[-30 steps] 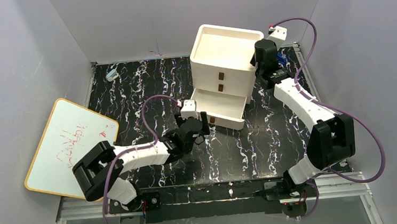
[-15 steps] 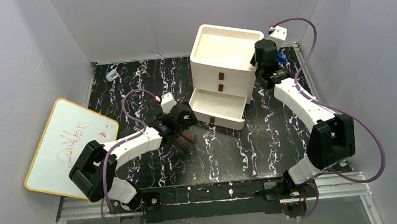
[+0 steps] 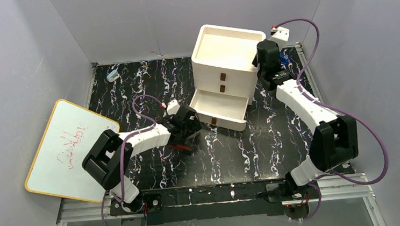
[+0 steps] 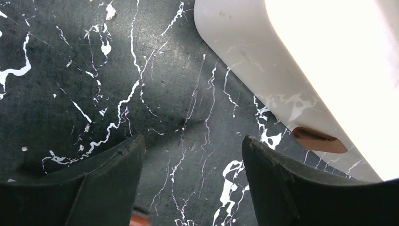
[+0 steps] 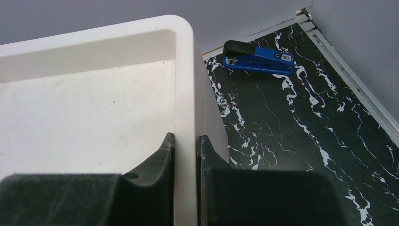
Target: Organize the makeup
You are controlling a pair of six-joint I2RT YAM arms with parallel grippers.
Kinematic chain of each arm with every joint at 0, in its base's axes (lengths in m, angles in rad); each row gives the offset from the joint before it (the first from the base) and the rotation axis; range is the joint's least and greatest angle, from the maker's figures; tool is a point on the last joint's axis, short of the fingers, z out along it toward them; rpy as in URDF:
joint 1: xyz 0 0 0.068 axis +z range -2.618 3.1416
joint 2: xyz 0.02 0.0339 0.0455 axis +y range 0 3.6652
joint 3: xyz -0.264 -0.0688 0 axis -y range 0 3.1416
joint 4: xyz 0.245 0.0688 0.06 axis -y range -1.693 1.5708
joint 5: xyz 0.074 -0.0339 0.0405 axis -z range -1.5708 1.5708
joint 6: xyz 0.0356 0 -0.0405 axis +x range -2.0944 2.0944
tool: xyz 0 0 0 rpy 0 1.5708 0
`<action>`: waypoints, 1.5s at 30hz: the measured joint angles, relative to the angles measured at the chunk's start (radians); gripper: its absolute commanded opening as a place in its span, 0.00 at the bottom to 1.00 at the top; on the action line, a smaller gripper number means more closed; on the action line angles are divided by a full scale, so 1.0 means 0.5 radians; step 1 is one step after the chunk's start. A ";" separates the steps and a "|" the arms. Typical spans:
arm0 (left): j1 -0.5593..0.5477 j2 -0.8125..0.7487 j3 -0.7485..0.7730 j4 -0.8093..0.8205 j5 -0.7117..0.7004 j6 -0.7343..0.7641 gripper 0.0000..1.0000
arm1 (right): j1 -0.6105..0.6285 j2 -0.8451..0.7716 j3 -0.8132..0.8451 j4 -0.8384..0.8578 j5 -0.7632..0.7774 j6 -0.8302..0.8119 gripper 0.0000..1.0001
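Moved since a second ago: left gripper [image 4: 190,149], shifted a little left off the open drawer's front corner, elbow moved right and away from the near edge; reddish sticks now showing beneath it; right arm unchanged.
Left gripper: low over the black marble tabletop [image 3: 254,141], just left of the drawer front; jaws apart, only bare marble between the fingers [image 4: 113,183].
Right gripper: [image 5: 186,141] at the far right, jaws clamped on the right-hand wall of the white drawer box [image 3: 225,49], one finger inside the top tray, one outside.
Makeup: only the makeup pencils [image 3: 183,146] seen, thin red-and-dark sticks flat on the tabletop just near of the left gripper and mostly hidden by it; an orange-red sliver at the bottom edge of the left wrist view, too cut off to name; other pieces not seen in any view.
White drawer box: upright at far centre, top tray bare.
Bottom drawer: [image 3: 220,107] pulled out towards the near left, inside bare where visible; brown handle [image 4: 320,140] on its front, right of the left gripper's fingers.
Whiteboard: [image 3: 66,148] at the left edge, tilted, red scribble on it.
Light-blue object: [image 3: 112,75] far left corner, well apart from both arms.
Blue stapler: [image 5: 259,59] on the tabletop behind the box, by the far right wall.
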 measured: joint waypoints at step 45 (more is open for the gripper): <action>-0.002 -1.664 -0.700 -1.743 0.477 -0.415 0.95 | 0.007 0.005 -0.002 0.008 0.012 -0.005 0.01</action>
